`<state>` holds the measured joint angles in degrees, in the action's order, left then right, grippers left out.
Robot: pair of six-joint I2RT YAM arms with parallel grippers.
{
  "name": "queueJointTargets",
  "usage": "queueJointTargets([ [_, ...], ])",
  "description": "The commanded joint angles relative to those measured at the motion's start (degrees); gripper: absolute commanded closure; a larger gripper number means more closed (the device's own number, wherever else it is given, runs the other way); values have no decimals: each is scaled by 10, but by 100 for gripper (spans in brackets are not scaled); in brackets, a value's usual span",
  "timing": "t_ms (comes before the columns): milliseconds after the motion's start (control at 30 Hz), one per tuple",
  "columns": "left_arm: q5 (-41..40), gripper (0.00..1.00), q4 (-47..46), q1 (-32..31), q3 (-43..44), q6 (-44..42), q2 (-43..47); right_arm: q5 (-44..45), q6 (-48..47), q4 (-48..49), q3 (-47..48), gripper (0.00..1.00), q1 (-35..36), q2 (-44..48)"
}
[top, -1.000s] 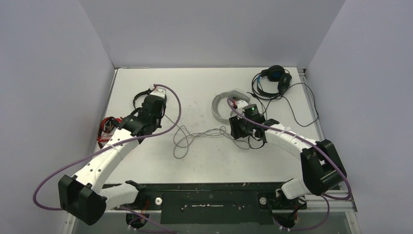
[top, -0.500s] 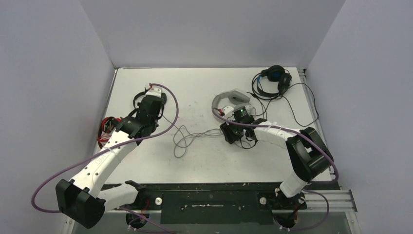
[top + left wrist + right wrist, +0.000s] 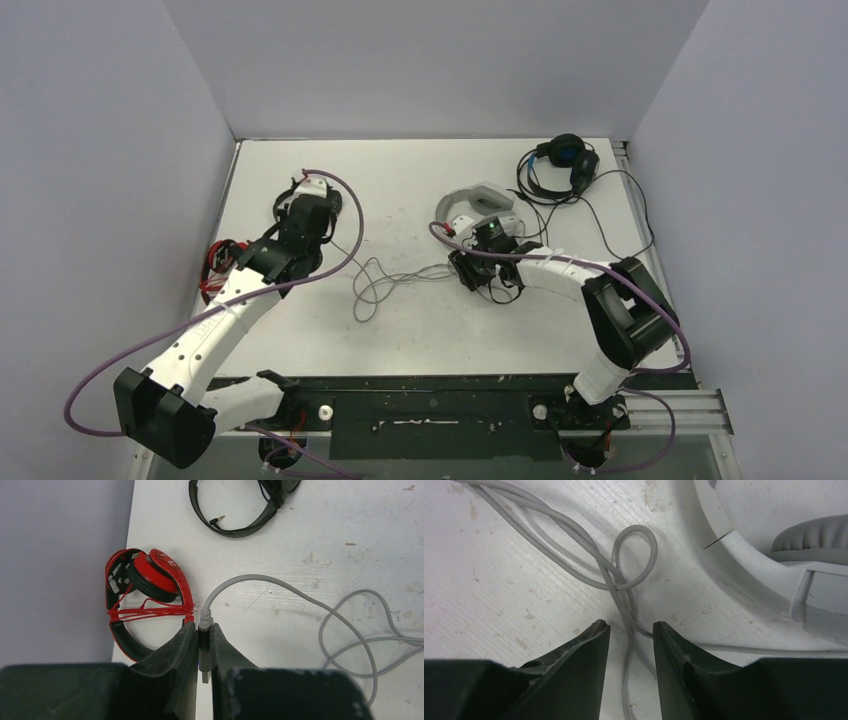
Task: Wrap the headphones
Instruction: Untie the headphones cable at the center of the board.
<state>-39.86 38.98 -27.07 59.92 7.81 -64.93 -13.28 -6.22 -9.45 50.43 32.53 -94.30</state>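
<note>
We have the left gripper (image 3: 204, 632) pinched tight on the plug end of the grey cable (image 3: 247, 576), just beside the red-and-black headset (image 3: 150, 577). The right gripper (image 3: 630, 630) is narrow, jaws straddling that cable unclamped, near the white-grey headset (image 3: 744, 555).

White table (image 3: 400, 170), top scuffed and speckled. I take the white-grey headset (image 3: 462, 198) as my marker; it lies flat, right of centre. Its grey cable (image 3: 372, 290) sprawls in loose loops on the surface to the left of it, a little nearer me. Black-and-blue headset (image 3: 572, 165) lies beyond it to the right, by the far corner. Small black headset (image 3: 250, 530) well left of it. Red-and-black headset (image 3: 152, 580) farther left still, at the table's edge, red cord wound across it.
</note>
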Motion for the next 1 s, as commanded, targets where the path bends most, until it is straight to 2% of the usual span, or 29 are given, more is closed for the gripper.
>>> queueJointTargets([
  [0, -26, 91, 1, 1, 34, 0, 16, 11, -20, 36, 24, 61, 16, -3],
  [233, -31, 91, 3, 1, 40, -3, 16, 36, -28, 39, 36, 64, 22, -21],
  [367, -47, 91, 7, 2, 43, -1, 14, 44, -27, 37, 39, 78, 22, -26],
  [400, -61, 91, 10, 2, 44, -1, 14, 45, -24, 36, 40, 88, 22, -24],
  [467, -135, 86, 20, 4, 52, 17, 14, 50, -14, 35, 38, 100, 21, -10],
  [600, -379, 77, 41, 15, 64, 70, 25, 64, 21, 42, 13, 100, 10, 49],
  [667, -422, 72, 27, 24, 64, 76, 40, 59, 45, 37, 8, 100, -7, 72],
  [767, -421, 59, -30, 50, 45, 41, 69, 27, 80, 32, -3, 100, -40, 103],
  [800, -417, 52, -37, 58, 42, 37, 76, 6, 89, 27, -3, 100, -52, 108],
  [867, -379, 30, -48, 61, 41, 22, 89, -37, 100, 15, 2, 100, -71, 115],
  [933, -247, 24, -51, 61, 43, -13, 98, -65, 99, -5, 15, 100, -74, 116],
  [967, -139, 24, -45, 61, 48, -29, 102, -80, 99, -17, 23, 100, -74, 114],
])
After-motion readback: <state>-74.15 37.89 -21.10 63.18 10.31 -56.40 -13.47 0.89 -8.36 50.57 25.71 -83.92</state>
